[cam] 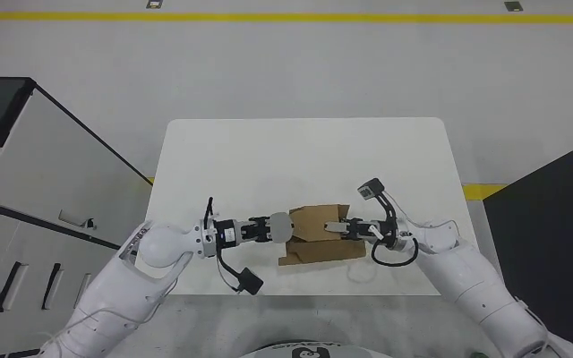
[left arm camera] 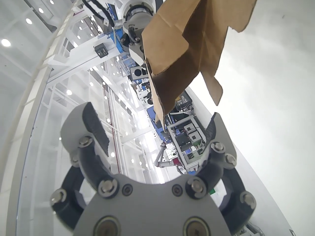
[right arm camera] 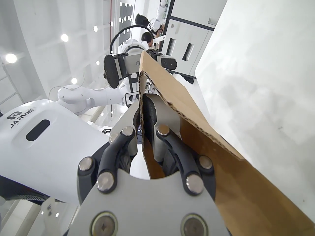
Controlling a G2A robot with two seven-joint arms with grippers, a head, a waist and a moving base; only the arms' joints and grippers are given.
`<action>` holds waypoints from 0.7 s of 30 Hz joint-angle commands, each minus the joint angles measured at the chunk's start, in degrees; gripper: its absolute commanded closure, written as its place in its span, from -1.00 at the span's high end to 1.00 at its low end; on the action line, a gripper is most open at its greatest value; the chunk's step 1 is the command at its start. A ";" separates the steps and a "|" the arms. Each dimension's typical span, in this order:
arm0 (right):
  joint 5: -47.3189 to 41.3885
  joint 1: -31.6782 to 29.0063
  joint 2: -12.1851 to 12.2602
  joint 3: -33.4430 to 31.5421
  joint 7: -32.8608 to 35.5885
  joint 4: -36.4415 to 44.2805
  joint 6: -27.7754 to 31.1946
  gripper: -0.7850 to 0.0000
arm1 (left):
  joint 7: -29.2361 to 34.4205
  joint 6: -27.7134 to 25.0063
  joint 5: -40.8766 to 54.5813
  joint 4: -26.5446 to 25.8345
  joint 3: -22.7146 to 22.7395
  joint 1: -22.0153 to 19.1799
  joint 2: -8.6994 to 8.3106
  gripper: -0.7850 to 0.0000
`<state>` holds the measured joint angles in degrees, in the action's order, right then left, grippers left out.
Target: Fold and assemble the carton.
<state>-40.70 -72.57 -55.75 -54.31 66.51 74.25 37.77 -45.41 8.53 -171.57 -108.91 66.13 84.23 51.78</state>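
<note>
Near edge of table, about mid-way along it: brown corrugated cardboard carton (cam: 311, 222), half-erected, held between the two arms. One wall stands up. The lower panels and flaps splay loose toward the near edge, none tucked.

Right gripper (cam: 333, 227) comes in from the right-edge side. Right wrist view: right gripper (right arm camera: 144, 109) is clamped on the edge of one carton (right arm camera: 221, 153) panel, board pinched between the pads. This is the anchoring hold.

Left gripper (cam: 279, 225) comes in from the left-edge side, opposite. Left wrist view: left gripper (left arm camera: 151, 111) has its jaws spread wide and grasps nothing. One ribbed pad (left arm camera: 97, 128) stands clear of the board. The carton (left arm camera: 172, 33) hangs ahead with walls skewed and notched flaps free, and its lowest corner dips toward the gap between the jaws. Contact there: cannot tell.

Step in hand, as I judge it: squaring the tube, early in the job, with no flap folded.

Next move likely calls for the left gripper to close on that hanging panel, or press it, while the right holds firm. The opposing push should be gentle or the thin board will buckle off its crease.

Farther off: bare white rectangular table (cam: 295, 152) out to its far edge. Beyond it, a yellow floor line (cam: 286, 17).
</note>
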 commanded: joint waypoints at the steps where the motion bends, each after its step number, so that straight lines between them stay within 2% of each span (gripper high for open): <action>1: -1.20 -0.34 0.07 -0.46 -0.15 -0.10 0.16 -1.00 | 0.47 0.25 0.53 0.05 0.65 0.42 -0.08 1.00; 11: -8.55 -3.14 0.95 -5.07 0.35 0.11 -0.34 -1.00 | 4.19 1.88 1.32 -0.06 4.73 3.01 -0.55 1.00; 21: -8.41 -3.53 1.12 -6.66 -1.13 1.32 0.02 -1.00 | 4.53 1.67 1.57 -0.08 4.56 3.32 -0.51 1.00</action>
<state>-48.97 -75.98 -54.58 -60.98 66.07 75.24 38.15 -41.14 10.40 -170.20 -108.97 70.93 87.39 51.22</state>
